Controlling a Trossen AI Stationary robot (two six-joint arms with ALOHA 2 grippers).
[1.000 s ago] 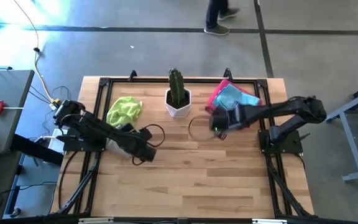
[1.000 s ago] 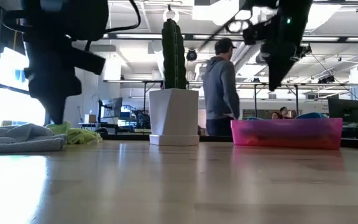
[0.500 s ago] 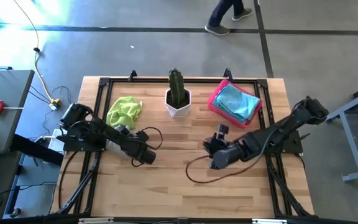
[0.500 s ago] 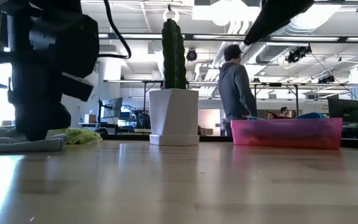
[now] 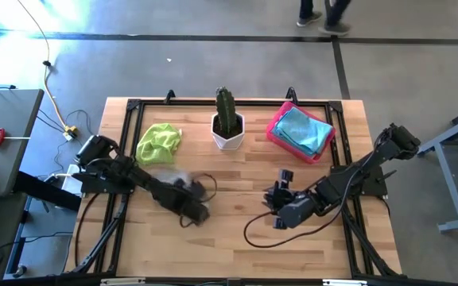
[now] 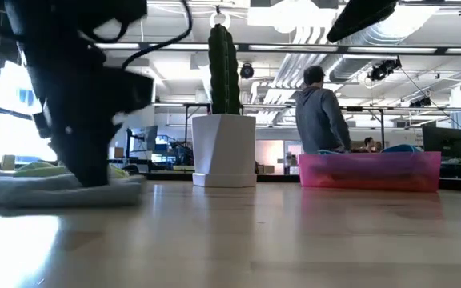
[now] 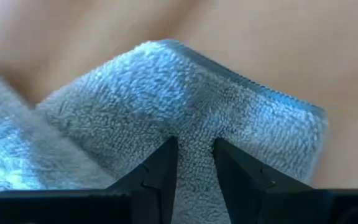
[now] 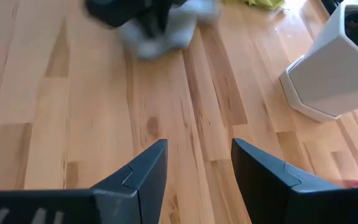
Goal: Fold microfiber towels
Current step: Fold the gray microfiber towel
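The wooden table [image 5: 237,238] carries everything. On the far side of the right gripper [image 5: 278,205] sit the pink tray [image 5: 275,127] with light blue towels [image 5: 302,130] and the white pot [image 5: 229,132] of the cactus [image 5: 226,110]. That gripper's fingers [image 8: 143,177] are spread – hovering over bare wood. The left gripper [image 7: 194,163] is closing over the grey towel [image 7: 185,102], low at the table; the lime green towel [image 5: 159,141] lies just behind it.
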